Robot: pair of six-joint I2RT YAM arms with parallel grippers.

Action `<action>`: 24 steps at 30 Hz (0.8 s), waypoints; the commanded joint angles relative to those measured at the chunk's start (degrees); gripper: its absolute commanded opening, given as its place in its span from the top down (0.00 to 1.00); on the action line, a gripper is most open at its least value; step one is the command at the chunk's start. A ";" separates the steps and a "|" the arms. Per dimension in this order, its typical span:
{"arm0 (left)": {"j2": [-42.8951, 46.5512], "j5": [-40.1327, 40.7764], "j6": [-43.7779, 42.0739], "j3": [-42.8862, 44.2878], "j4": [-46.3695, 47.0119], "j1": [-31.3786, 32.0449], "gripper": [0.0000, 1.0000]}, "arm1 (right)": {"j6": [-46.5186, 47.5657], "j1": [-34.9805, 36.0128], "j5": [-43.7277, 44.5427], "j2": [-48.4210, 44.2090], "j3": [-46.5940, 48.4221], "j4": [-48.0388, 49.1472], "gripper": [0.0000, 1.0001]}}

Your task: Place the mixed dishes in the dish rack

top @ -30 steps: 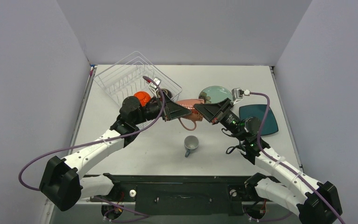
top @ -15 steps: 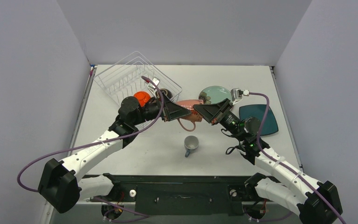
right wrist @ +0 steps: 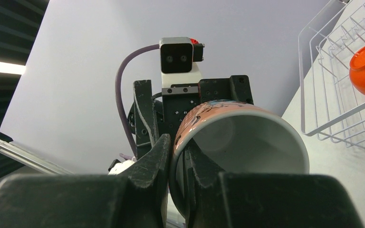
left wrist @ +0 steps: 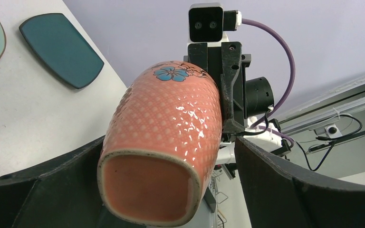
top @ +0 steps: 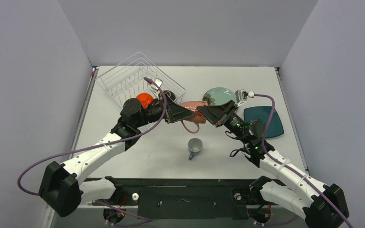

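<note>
The pink mug (top: 192, 105) hangs on its side in mid-air between both grippers. My right gripper (top: 201, 110) is shut on the mug's rim (right wrist: 237, 137), one finger inside and one outside. My left gripper (top: 186, 113) is open around the mug's base (left wrist: 171, 123), with a gap showing at its right finger (left wrist: 266, 175). The white wire dish rack (top: 119, 80) stands at the back left and holds the orange-red bowl (top: 145, 99). A dark brown bowl (top: 168, 93) shows partly at the rack's right end. The grey-blue mug (top: 194, 147) lies on the table below the grippers.
The pale-teal round plate (top: 218, 95) lies behind the right gripper. The dark-teal rounded-square plate (top: 268, 118) lies at the right, partly under the right arm. Grey walls close in the table on three sides.
The left arm has shifted very slightly. The pink mug and both grippers stay in the same place.
</note>
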State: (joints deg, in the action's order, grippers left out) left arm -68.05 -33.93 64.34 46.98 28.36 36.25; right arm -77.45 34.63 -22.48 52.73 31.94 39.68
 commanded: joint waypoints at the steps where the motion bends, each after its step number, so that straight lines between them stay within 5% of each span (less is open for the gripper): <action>1: 2.13 1.52 0.92 2.16 8.78 0.21 0.08 | -0.84 0.88 0.17 0.12 0.45 4.38 1.00; 12: 2.43 1.60 1.47 1.55 9.76 0.22 0.44 | -1.75 0.89 -0.27 0.97 0.13 4.11 1.00; 21: 2.84 0.25 0.30 0.77 8.66 0.17 0.93 | 1.94 0.90 -0.20 0.95 1.74 -2.56 1.00; 24: 3.12 -0.39 0.23 0.43 7.77 0.08 0.90 | 1.87 0.91 -0.85 1.31 2.57 -2.27 1.00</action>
State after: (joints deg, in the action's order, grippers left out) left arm -68.03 -32.67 65.39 46.09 29.69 36.03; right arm -77.49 34.65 -21.71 53.04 32.12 39.86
